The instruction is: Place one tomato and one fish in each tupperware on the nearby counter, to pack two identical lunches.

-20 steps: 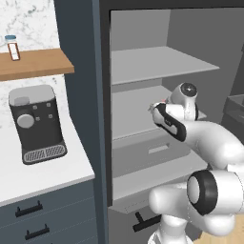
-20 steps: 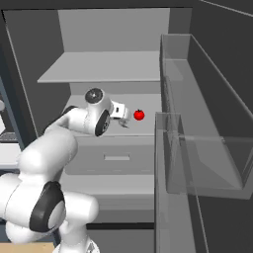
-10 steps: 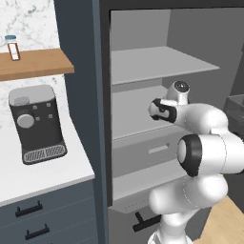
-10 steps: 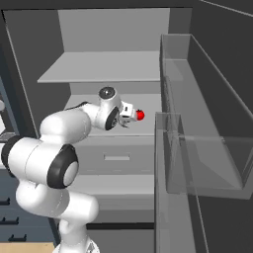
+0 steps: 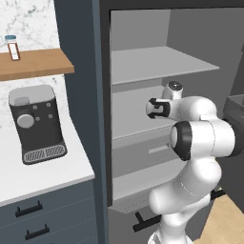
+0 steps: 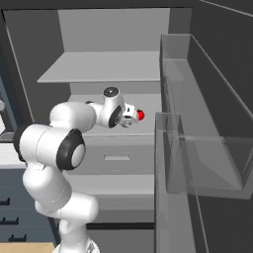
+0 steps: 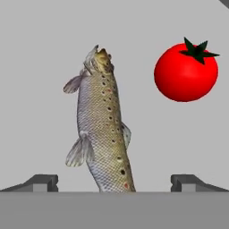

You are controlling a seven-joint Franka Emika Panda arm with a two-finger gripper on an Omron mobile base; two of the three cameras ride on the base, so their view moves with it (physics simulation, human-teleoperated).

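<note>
A tall dark blue-grey cabinet (image 5: 81, 95) stands open, with pale grey shelves (image 6: 104, 66) inside. On the middle shelf lie a mottled olive-brown speckled fish (image 7: 103, 129) and, just beside it, a glossy red tomato with a green stem (image 7: 186, 71). The fingers (image 7: 114, 181) stand wide apart astride the fish's lower end, holding nothing. To the left, a black coffee machine (image 5: 35, 123) sits on the white tabletop (image 5: 43, 174) under a wooden wall shelf (image 5: 33, 64).

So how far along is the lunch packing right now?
Nothing looks packed yet. In hand: the open pincer is inside the fridge, lined up over a speckled olive-brown whole fish lying on the grey shelf, its tips either side of it, not closed. A glossy red tomato sits beside the fish, untouched. Left: grasp, carry, and fill both trays.
</note>
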